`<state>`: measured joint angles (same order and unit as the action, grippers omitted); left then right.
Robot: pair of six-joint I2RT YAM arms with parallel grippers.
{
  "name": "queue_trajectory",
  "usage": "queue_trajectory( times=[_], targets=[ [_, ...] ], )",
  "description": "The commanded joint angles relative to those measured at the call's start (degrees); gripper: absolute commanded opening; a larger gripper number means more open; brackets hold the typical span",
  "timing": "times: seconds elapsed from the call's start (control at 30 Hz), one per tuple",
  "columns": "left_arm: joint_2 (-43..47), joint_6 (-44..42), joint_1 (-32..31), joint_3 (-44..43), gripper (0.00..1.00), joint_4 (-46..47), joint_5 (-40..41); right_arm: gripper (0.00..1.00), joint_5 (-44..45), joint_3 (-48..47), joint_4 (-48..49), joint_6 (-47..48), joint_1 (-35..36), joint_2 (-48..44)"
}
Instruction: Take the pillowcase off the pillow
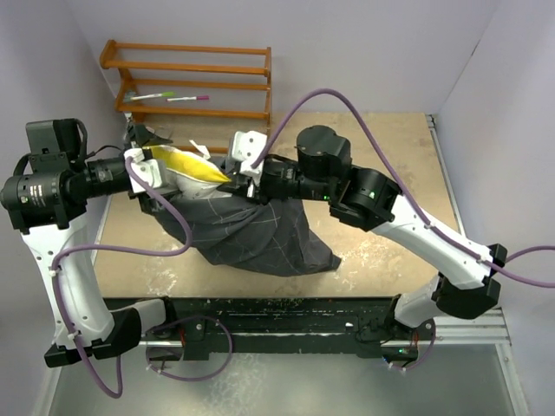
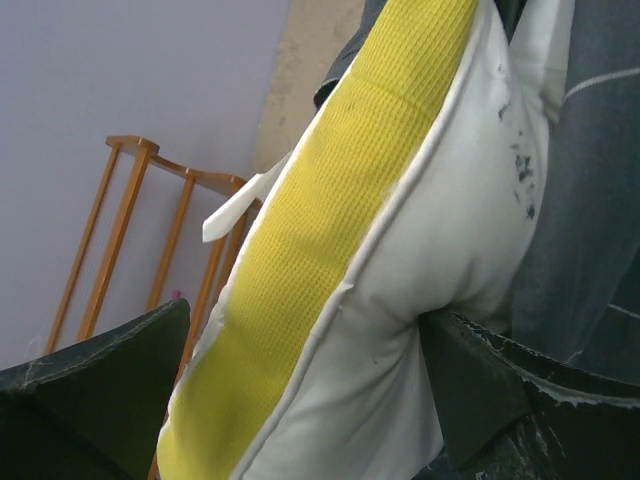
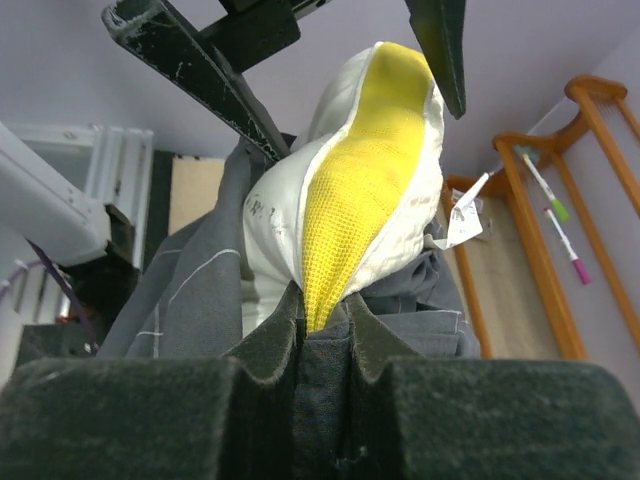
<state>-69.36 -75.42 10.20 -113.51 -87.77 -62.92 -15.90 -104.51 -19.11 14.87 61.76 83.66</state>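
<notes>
The pillow (image 1: pixel 186 165), puffy cream-white with a bright yellow waffle-textured patch facing up, sticks partly out of the pillowcase (image 1: pixel 251 230), whose dark grey cloth with thin pale lines sags in a crumpled bag down to the surface (image 1: pixel 381 147). The bared part hangs in the air with its long axis running left to right, broad at the left and narrowing to a yellow point at the right. The left tool (image 1: pixel 141 171) is open around the pillow's broad white end, and the right tool (image 1: pixel 241 178) is pressed together on a pillowcase fold at that yellow tip.
</notes>
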Motion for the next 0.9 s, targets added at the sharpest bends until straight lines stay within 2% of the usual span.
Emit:
queue_trajectory(
  times=[0.0, 0.3, 0.4, 0.43, 0.53, 0.6, 0.67, 0.73, 0.77, 0.87],
  targets=[
    [0.67, -1.6, -2.35, 1.91, 0.99, -0.83, -0.02, 0.0, 4.24, -5.73, -0.35, 10.68, 2.03, 2.48],
    [1.79, 1.17, -7.3, 11.4, 1.0, 1.39, 2.15, 0.0, 6.43, -10.59, -3.2, 16.41, 5.16, 7.27],
    [2.04, 2.96, -7.8, 12.79, 0.99, 3.3, 2.08, 0.0, 7.79, -7.96, -0.41, 14.58, 5.41, 6.15],
    [2.12, 3.19, -8.02, 13.3, 0.96, 3.41, 2.03, 0.0, 7.46, -5.89, 1.34, 12.59, 5.47, 5.07],
    [2.85, 3.94, -8.47, 15.49, 0.79, 3.52, 1.64, 0.0, 6.6, -0.55, 9.87, 7.23, 4.07, 1.37],
    [4.39, 6.08, -8.53, 18.37, 0.63, 6.5, 1.51, 0.0, 5.34, 1.0, 13.26, 2.2, 2.09, -0.02],
    [6.55, 9.8, -8.53, 21.37, 0.26, 11.34, 1.39, 0.0, 3.77, 2.06, 15.26, -1.45, 0.5, -0.81],
    [8.97, 15.11, -8.53, 23.88, 0.07, 18.53, 1.51, 0.01, 3.74, 3.71, 17.42, -4.55, -0.29, -1.67],
    [10.12, 17.7, -8.53, 24.76, 0.0, 22.03, 1.78, 0.08, 4.33, 4.71, 18.31, -6.59, -0.62, -2.23],
    [11.45, 27.92, -8.58, 25.64, 0.0, 32.63, 3.93, 0.48, 8.01, 11.09, 23.46, -15.5, -4.18, -6.3]
  ],
)
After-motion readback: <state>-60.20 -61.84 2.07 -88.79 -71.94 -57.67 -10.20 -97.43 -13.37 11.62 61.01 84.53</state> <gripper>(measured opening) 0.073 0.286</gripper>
